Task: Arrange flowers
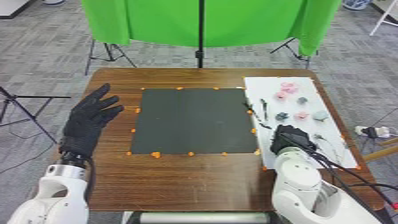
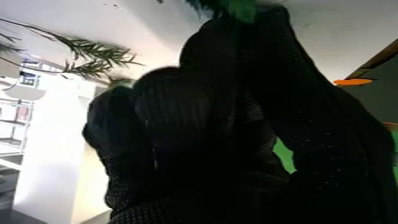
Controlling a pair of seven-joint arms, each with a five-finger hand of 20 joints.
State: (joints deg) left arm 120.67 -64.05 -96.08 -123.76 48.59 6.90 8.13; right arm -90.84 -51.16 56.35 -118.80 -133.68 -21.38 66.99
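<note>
A: What state are our hands in?
B: Our left hand (image 1: 89,117) is spread at the table's left side. We cannot tell whether our right hand (image 1: 290,137) grips anything.
A: Where is the greenery?
B: The greenery (image 2: 238,9) is right by our right hand, at the white sheet (image 1: 264,89). We should secure one stem low, then lift straight, sparing the pink flowers (image 1: 289,87).

text: none readable | labels, brands: none readable | numbers, signs: none readable
</note>
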